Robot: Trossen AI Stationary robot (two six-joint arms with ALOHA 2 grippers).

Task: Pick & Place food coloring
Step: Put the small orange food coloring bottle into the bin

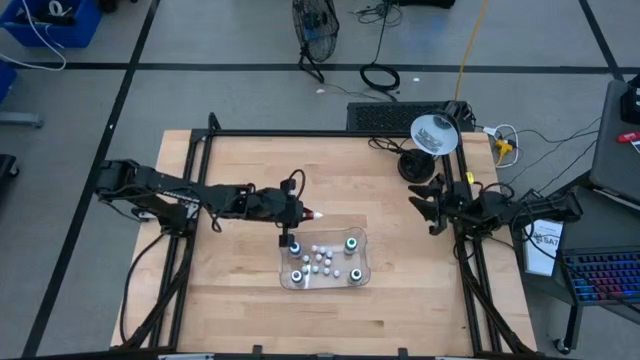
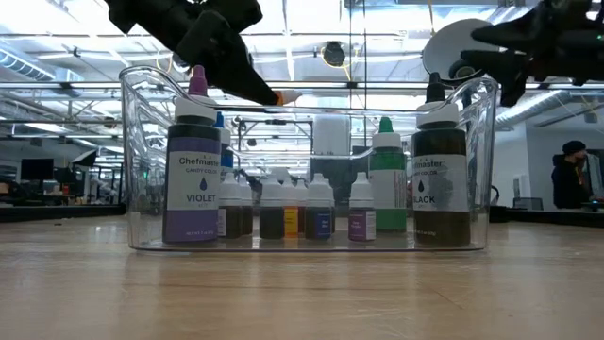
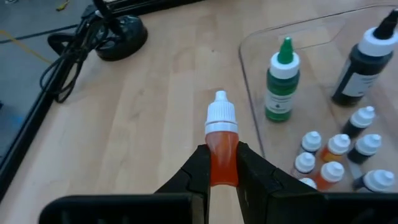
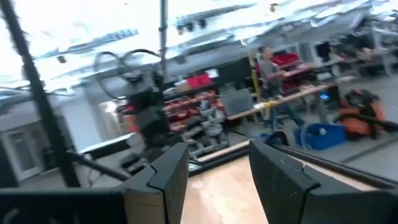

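Left arm reaches from the table's left edge toward the middle, forearm raised and sloping down to the gripper. Left gripper sits just beyond the far-left corner of the clear tray, fingers clamped on an orange bottle, white cap pointing forward. Right arm moves at the table's right edge, well apart from the tray; right gripper has its fingers parted, nothing between them.
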